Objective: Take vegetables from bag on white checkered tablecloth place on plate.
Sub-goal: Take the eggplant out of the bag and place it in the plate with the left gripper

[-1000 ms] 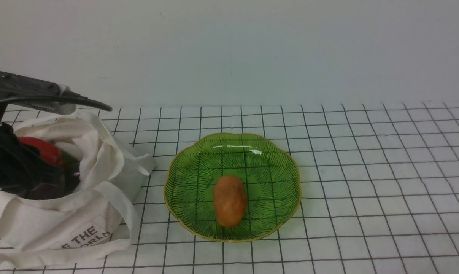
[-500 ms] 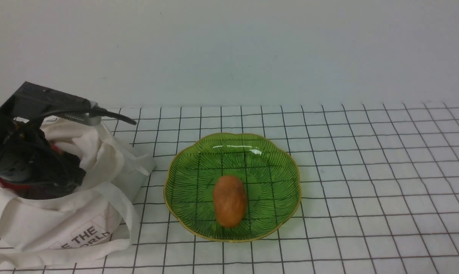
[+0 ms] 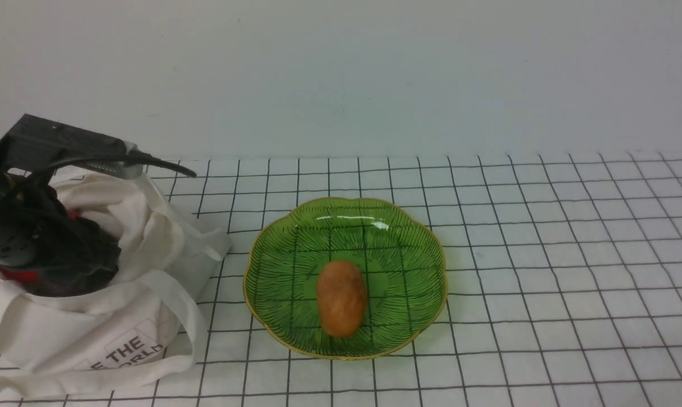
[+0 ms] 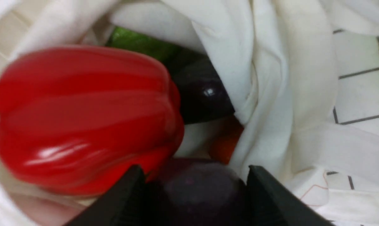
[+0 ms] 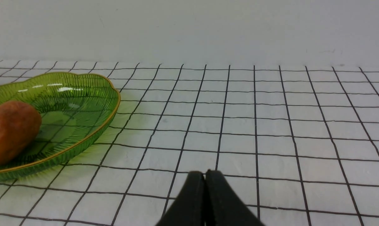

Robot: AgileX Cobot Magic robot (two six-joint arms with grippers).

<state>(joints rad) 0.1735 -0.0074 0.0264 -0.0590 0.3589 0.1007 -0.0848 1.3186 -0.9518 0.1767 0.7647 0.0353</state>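
Up close, blurred dark purple eggplant (image 4: 197, 191)

The white checkered tablecloth (image 3: 544, 254) carries the canvas bag (image 3: 92, 330) at its left; the green plate (image 3: 400, 249) lies just beside it, near the middle

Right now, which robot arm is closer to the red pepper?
Left. Its jaws are inside the bag, around an eggplant beside the red bell pepper. The right jaws are shut above tablecloth past the plate.

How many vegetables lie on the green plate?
1. The potato lies on the plate. The red pepper and the eggplant in the left gripper are in the bag; more may be hidden.
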